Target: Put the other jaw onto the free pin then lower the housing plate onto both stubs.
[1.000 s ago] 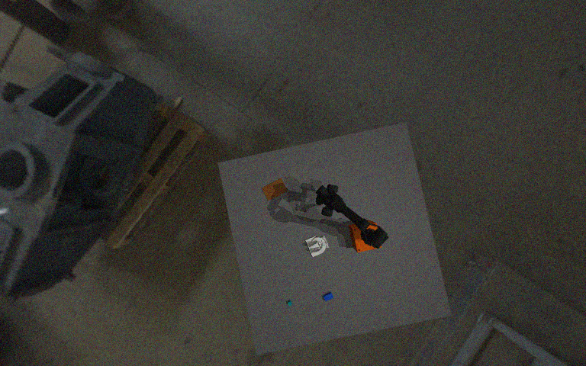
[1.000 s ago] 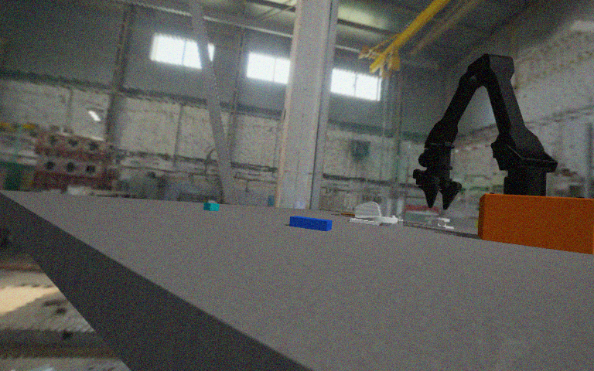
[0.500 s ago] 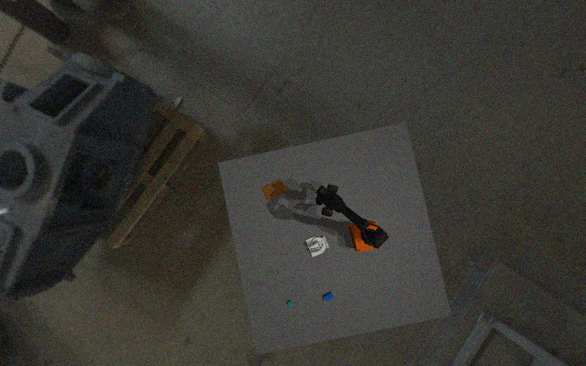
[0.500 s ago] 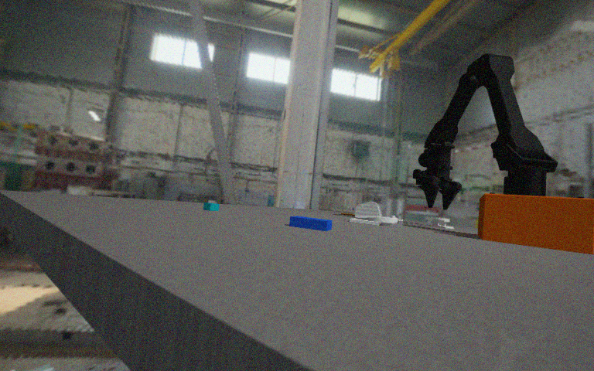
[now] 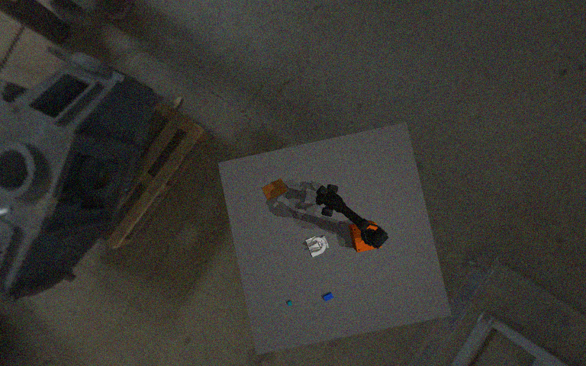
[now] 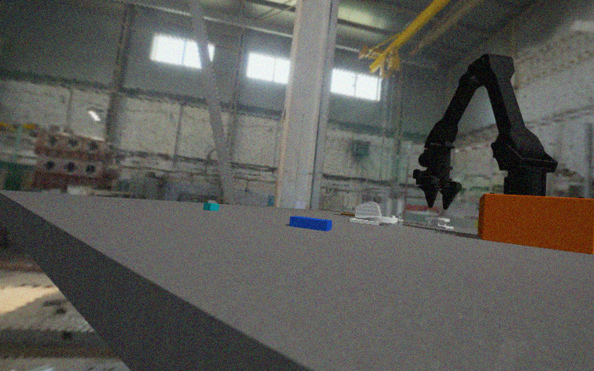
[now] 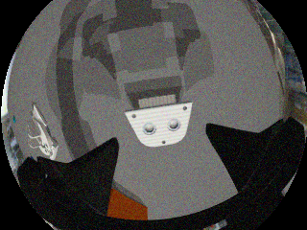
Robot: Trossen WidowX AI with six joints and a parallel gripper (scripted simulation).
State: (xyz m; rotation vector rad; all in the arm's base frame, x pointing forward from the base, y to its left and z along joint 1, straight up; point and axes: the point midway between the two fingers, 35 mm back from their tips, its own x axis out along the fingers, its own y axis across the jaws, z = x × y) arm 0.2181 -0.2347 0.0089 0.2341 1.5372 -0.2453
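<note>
My gripper (image 7: 163, 136) (image 6: 438, 207) (image 5: 327, 200) is open and empty, its fingers pointing down above the table. A white tapered plate (image 7: 158, 135) with two round fittings, small dark holes and a ribbed edge lies below and between the fingers in the wrist view. The gripper hides it in the top view. A separate white assembly (image 5: 317, 245) (image 7: 44, 139) with curved parts on a base lies off to the wrist view's left. In the exterior view, a rounded ribbed white piece (image 6: 367, 210) stands up there. Which jaw sits on which pin, and the tooth mesh, cannot be told.
A blue block (image 5: 327, 296) (image 6: 310, 223) and a small teal block (image 5: 289, 303) (image 6: 210, 206) lie toward one table edge. The orange arm base (image 5: 359, 242) (image 6: 536, 223) (image 7: 126, 206) stands beside the work area. A flat orange patch (image 5: 274, 188) lies beyond the arm's shadow.
</note>
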